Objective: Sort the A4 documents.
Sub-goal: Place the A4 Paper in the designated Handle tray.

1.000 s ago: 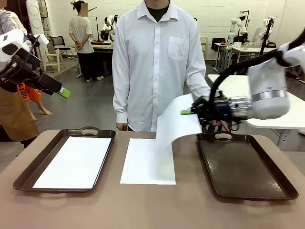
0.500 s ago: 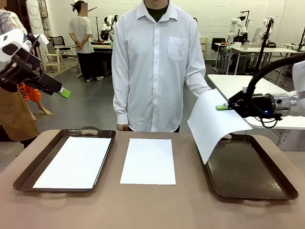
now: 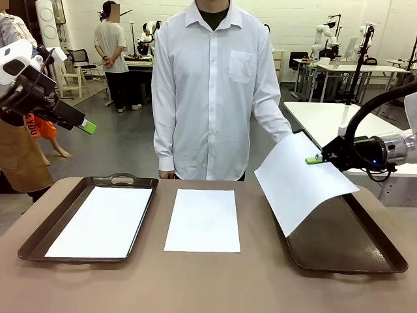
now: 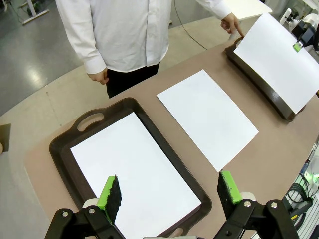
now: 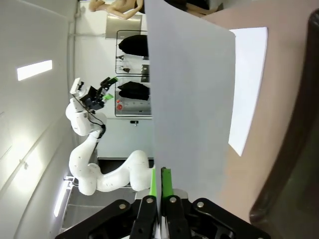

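Note:
My right gripper (image 3: 315, 160) is shut on the edge of a white A4 sheet (image 3: 303, 182), which hangs tilted over the left part of the empty dark brown right tray (image 3: 365, 254). In the right wrist view the shut gripper (image 5: 159, 175) pinches that sheet (image 5: 192, 89). A second sheet (image 3: 203, 220) lies flat on the table's middle. A third sheet (image 3: 101, 220) lies in the left tray (image 3: 39, 238). My left gripper (image 3: 88, 126) is raised at the far left, open and empty; in its wrist view the gripper (image 4: 170, 193) hovers high above the left tray's sheet (image 4: 134, 174).
A person in a white shirt (image 3: 215, 91) stands at the table's far edge, one hand (image 4: 232, 22) near the right tray's far end. A white table (image 3: 326, 117) stands behind on the right. Bare tabletop (image 3: 195, 280) runs along the front.
My right gripper has carried the sheet from beside the middle sheet rightwards over the right tray, and the sheet now hangs lower and flatter. The left arm has not moved.

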`<state>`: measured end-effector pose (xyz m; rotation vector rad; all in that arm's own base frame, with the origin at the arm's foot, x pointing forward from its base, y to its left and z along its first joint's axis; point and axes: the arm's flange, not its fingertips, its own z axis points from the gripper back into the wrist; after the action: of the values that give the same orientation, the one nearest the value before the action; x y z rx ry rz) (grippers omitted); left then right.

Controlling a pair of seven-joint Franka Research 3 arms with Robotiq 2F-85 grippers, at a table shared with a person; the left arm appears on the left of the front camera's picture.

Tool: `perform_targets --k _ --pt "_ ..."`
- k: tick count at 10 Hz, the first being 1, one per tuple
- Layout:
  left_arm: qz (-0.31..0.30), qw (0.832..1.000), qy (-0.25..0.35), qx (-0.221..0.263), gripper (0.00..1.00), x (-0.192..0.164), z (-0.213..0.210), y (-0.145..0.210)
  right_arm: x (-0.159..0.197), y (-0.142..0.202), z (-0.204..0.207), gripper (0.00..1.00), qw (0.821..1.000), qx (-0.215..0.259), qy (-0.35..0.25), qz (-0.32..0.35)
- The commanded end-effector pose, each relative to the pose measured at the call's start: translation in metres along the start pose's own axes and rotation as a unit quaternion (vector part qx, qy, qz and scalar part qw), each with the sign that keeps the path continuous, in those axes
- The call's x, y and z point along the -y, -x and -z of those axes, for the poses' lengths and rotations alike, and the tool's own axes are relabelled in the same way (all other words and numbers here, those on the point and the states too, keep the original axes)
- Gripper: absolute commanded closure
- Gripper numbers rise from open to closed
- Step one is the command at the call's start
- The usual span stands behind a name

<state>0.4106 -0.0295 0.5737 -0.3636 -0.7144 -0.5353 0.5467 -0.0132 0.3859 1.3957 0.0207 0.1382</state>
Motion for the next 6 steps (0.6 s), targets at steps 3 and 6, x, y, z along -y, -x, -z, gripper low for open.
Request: perform_targets --k 3,6 --pt "0.001 1.0 -0.002 -0.001 0.0 0.001 0.0 0.0 0.035 0.026 -0.013 0.99 0.999 0.03 0.023 -0.026" --pt "0.001 1.0 -0.002 -0.001 0.0 0.001 0.0 0.0 0.073 0.03 -0.035 0.99 0.998 0.054 0.032 -0.02"
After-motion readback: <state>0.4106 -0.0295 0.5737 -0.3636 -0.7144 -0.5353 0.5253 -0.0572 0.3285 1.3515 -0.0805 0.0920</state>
